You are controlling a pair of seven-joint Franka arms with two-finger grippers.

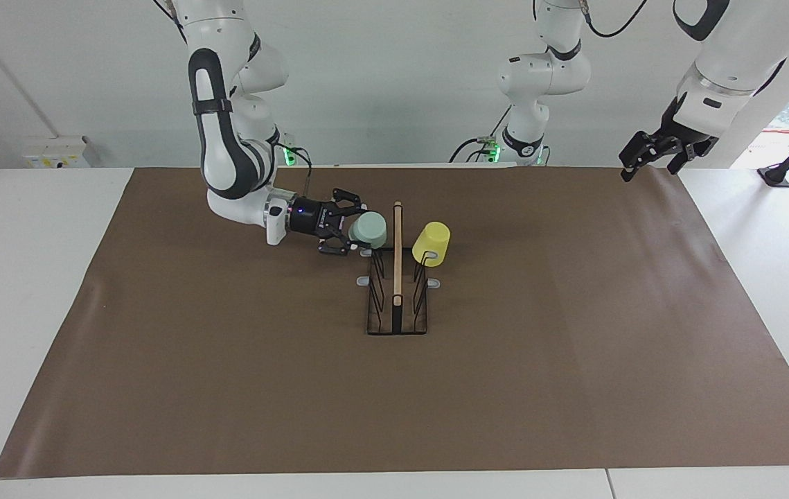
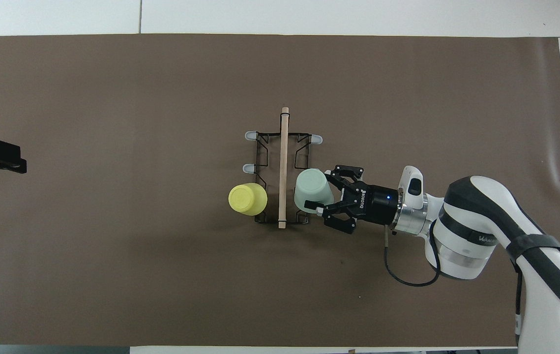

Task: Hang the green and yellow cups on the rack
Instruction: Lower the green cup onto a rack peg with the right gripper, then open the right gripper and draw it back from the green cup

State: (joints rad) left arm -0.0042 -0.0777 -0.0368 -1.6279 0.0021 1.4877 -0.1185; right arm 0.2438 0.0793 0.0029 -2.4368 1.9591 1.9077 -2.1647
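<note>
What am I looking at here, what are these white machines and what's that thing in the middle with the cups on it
These are two robot arms at a table covered by a brown mat. One picture is taken from across the table, looking at the robots; the other looks down from above their own end, so the sides appear swapped.

In the middle stands a small black wire rack with a wooden centre bar. A yellow cup already hangs upside down on a prong toward the left arm's end. The right pincer, the grasping part at the arm's tip, reaches in sideways and has its fingers around a pale green cup at the rack's prongs on the other side of the bar. The left pincer waits in the air over the mat's edge, holding nothing.
</note>
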